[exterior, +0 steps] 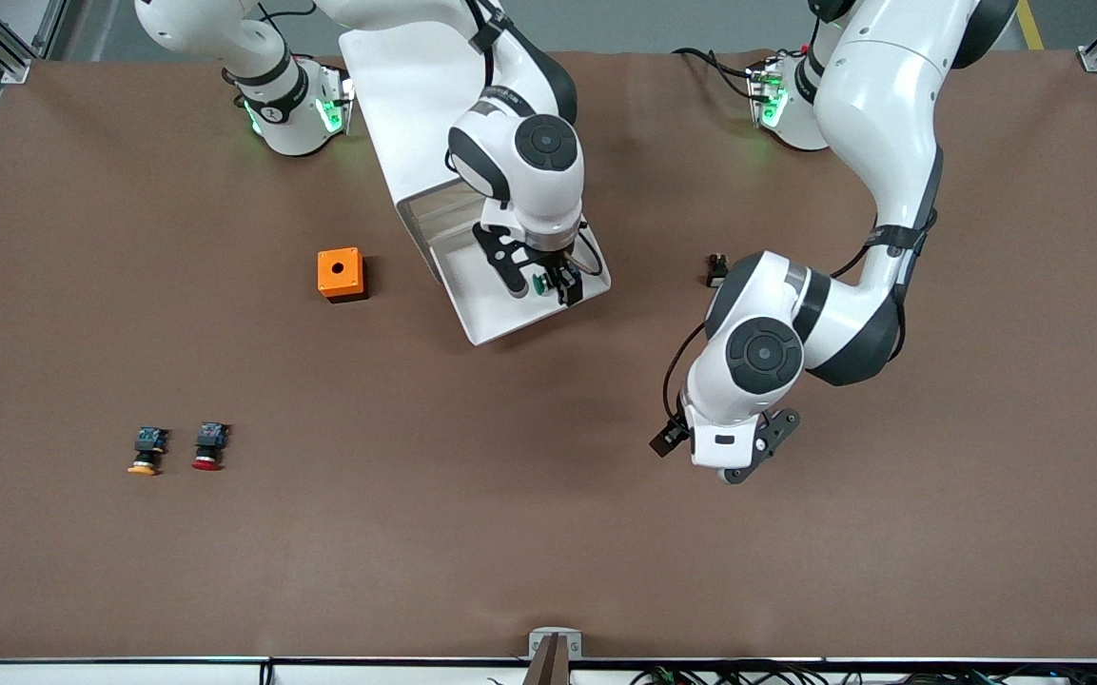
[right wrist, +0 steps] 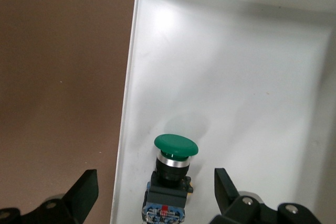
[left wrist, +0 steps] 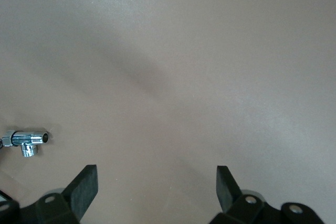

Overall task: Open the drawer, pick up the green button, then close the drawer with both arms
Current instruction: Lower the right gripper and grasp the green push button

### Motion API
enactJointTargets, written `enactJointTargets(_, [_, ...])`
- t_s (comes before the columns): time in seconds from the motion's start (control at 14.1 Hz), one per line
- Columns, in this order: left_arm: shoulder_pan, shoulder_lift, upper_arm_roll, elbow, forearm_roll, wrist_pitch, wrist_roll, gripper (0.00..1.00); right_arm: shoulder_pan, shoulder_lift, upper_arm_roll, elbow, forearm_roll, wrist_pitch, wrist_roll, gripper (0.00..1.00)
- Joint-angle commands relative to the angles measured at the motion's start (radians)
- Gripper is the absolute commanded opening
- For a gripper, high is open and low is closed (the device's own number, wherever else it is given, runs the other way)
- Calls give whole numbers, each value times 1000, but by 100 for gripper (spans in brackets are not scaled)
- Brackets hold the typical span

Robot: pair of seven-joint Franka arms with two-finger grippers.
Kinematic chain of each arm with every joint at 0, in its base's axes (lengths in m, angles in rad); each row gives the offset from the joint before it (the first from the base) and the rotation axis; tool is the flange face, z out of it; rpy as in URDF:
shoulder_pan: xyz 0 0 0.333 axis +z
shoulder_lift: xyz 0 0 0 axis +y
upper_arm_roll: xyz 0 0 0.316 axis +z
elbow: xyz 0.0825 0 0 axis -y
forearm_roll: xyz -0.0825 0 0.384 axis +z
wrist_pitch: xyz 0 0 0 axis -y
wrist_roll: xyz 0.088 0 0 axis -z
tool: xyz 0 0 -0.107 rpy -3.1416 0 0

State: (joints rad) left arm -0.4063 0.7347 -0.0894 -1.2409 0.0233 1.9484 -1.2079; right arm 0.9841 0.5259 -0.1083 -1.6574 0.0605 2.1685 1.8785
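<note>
White open-topped drawer tray [exterior: 496, 319] stands pulled out toward the front camera, and everything below is placed from it. The small push button with the round green cap and dark blocky body [right wrist: 171, 174] lies inside the drawer, close to the wall on the left arm's side and near the pulled-out front end. The right gripper [exterior: 548, 282] hangs directly over that spot, fingers [right wrist: 84, 192] spread wide, nothing held. In the right wrist view the button sits between the two black fingers, nearer one than the other, apparently lying on its side; if so, its long axis runs across the drawer's width and across the line joining the fingertips. My reading: a straight drop would bracket it, with a small shift away from the drawer's front wall to centre it, and that wall crowds one finger. The left gripper [exterior: 715, 455] waits over bare brown table [left wrist: 210, 77], well apart from the drawer toward the left arm's end, also spread wide and empty. Right arm is plainly the nearer one for the pick.
</note>
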Motion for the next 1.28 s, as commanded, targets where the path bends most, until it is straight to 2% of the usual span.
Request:
enactJointTargets(0.0, [4, -23, -4, -25, 24, 10, 7, 99, 16, 40, -11, 42, 18, -4, 43, 98])
enactJointTargets(0.5, [0, -23, -4, -25, 24, 10, 7, 99, 34, 71, -11, 64, 16, -3, 74, 96])
enactJointTargets(1.13, [-3, -21, -6, -25, 21, 10, 7, 99, 47, 77, -11, 64, 16, -4, 80, 86])
enactJointTargets(1.21, [-3, -20, -7, -25, 20, 10, 7, 99, 48, 77, -11, 64, 16, -4, 74, 83])
